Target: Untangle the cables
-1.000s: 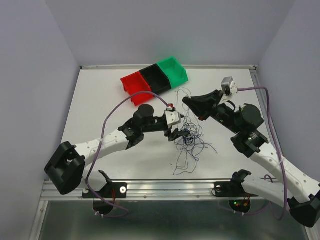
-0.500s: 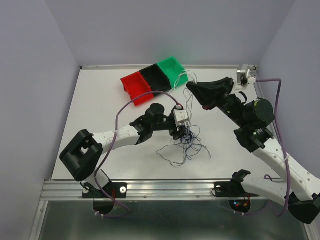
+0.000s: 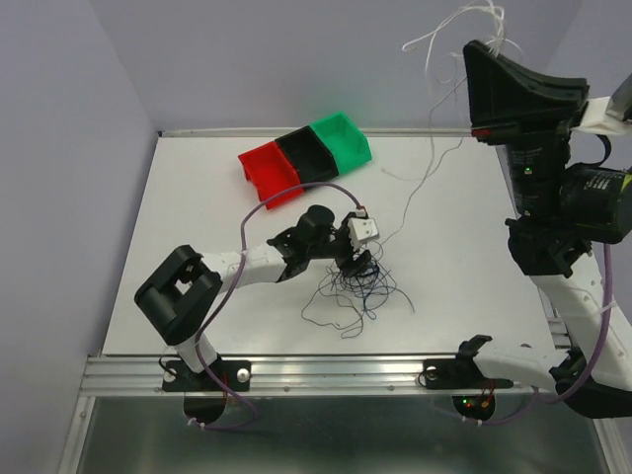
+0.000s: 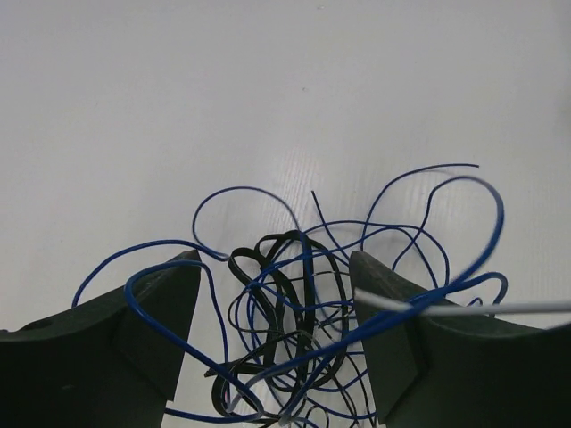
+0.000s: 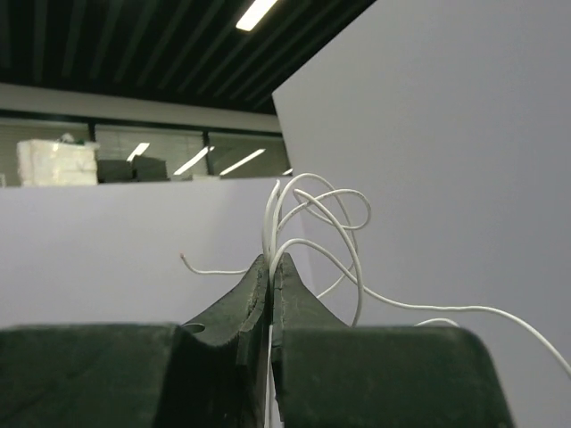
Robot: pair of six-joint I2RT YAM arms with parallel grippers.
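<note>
White strands hoisted high, the knot low on the table.
The right hand (image 3: pixel 474 49), at the upper right of the overhead view, is clamped on white wires (image 5: pixel 271 218) that slant down-left to the blue-and-black tangle (image 3: pixel 357 286) in the middle of the table (image 3: pixel 197 217). The left hand (image 4: pixel 272 263) straddles that tangle, fingers spread, gripping nothing. It is the nearer one to the knot.

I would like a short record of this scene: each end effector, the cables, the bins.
left end effector: open, straddling the blue and black tangle on the table
right end effector: shut on white cables, high above the table
white cables: trailing down toward the tangle
bins: red bin, black bin, green bin, side by side at the far edge
</note>
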